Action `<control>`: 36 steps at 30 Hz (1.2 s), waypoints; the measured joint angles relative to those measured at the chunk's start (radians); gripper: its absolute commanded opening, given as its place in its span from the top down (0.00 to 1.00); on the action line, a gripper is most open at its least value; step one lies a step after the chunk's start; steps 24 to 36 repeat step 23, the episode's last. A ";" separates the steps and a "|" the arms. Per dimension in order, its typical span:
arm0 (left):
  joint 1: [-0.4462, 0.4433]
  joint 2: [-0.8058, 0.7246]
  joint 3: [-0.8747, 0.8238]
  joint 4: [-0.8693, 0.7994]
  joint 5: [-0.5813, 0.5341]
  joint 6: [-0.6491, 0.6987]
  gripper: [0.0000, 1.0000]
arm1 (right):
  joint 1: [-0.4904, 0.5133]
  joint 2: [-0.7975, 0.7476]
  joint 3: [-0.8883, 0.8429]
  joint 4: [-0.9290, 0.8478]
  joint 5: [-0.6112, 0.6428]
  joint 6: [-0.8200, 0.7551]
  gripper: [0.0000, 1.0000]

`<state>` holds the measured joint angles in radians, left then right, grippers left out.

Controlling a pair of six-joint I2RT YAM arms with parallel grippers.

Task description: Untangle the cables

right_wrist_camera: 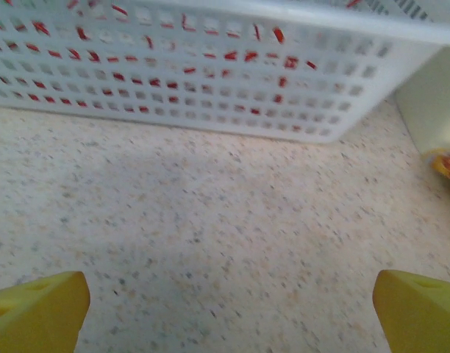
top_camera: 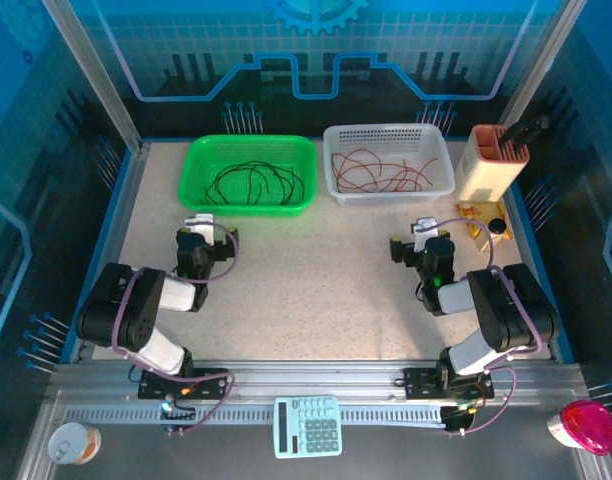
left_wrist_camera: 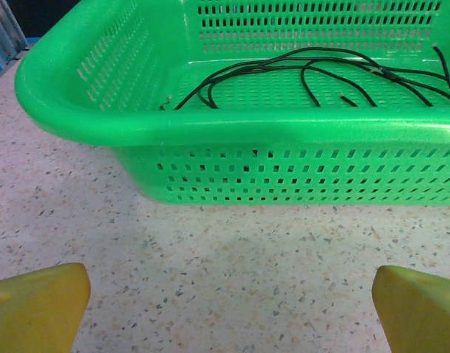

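Note:
Thin black cables (top_camera: 251,182) lie looped in the green basket (top_camera: 201,150) at the back left; in the left wrist view the black cables (left_wrist_camera: 306,70) rest on the floor of the green basket (left_wrist_camera: 232,132). Thin red cables (top_camera: 381,172) lie in the white basket (top_camera: 446,180); in the right wrist view the red cables (right_wrist_camera: 173,55) show through the wall of the white basket (right_wrist_camera: 343,103). My left gripper (top_camera: 208,224) (left_wrist_camera: 231,294) stands open over bare table just in front of the green basket. My right gripper (top_camera: 418,234) (right_wrist_camera: 231,298) is open before the white basket, holding nothing.
A beige holder (top_camera: 491,160) stands right of the white basket, with a small yellow item (top_camera: 481,213) in front of it. On the near rail lie a calculator (top_camera: 307,425), a pink object (top_camera: 586,425) and a cup (top_camera: 71,442).

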<state>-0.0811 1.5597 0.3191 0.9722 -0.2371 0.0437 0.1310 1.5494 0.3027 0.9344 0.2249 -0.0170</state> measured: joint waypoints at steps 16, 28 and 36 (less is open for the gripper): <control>0.057 0.000 0.054 -0.045 0.087 -0.019 0.01 | -0.062 -0.001 0.098 -0.063 -0.114 0.009 0.00; 0.057 0.000 0.054 -0.048 0.089 -0.019 0.01 | -0.063 -0.001 0.098 -0.071 -0.132 0.009 0.00; 0.057 0.000 0.054 -0.048 0.089 -0.019 0.01 | -0.063 -0.001 0.098 -0.071 -0.132 0.009 0.00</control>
